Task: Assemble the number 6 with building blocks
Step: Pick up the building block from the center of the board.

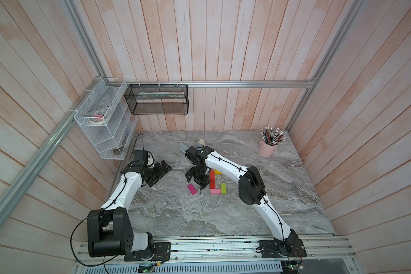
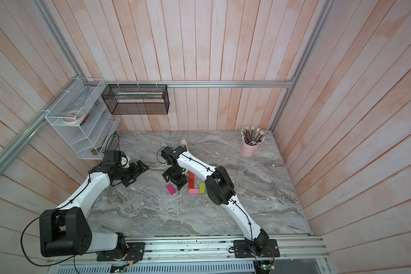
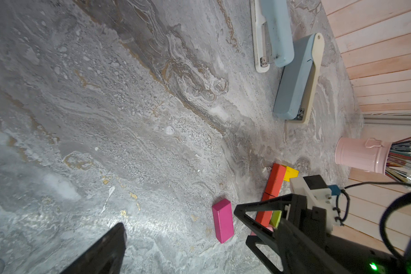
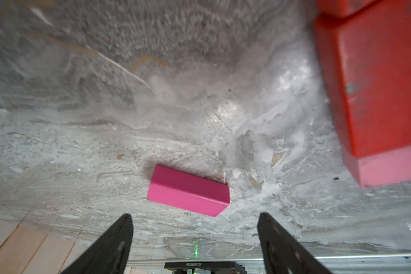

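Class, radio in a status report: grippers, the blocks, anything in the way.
Left gripper open, empty, off to the side. Right gripper open, poised at magenta block. Magenta lies apart from other blocks. Nothing in the way.

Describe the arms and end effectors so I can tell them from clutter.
The left arm and right arm match: white shells, black joint housings, a thin black cable tied along each. The left end effector and right end effector are black, with triangular open-frame fingers.
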Controlling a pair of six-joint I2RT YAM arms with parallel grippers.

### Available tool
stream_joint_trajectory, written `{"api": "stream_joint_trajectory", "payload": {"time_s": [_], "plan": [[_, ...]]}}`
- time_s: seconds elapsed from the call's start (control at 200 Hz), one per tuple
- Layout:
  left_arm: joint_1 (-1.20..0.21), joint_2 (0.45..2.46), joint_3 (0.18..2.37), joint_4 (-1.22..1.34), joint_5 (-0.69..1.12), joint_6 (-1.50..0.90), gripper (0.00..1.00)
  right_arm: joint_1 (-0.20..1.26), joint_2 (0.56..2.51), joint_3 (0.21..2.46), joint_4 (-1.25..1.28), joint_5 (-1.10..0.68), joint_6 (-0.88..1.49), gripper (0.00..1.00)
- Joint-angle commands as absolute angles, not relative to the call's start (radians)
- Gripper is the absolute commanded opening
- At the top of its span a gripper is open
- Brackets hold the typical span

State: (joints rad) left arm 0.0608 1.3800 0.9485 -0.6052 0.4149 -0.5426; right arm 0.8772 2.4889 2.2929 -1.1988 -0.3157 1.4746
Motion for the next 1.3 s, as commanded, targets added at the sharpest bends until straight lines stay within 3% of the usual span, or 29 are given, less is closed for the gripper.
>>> {"api": "stream_joint_trajectory", "payload": {"time_s": [0.0,0.905,1.295], "plan": [[0.063,1.371,0.936,-0.597,0.428,-0.522,1.00,0.886,2.519,2.278,-1.187,-0.322,1.515,0.85],[0.063,1.344,0.909,-0.595,0.436,-0.508,1.00,0.904,2.569,2.275,-1.158,-0.322,1.522,0.79],[0.063,1.333,0.900,-0.601,0.430,-0.503,1.00,0.907,2.577,2.279,-1.164,-0.297,1.509,0.68]]}}
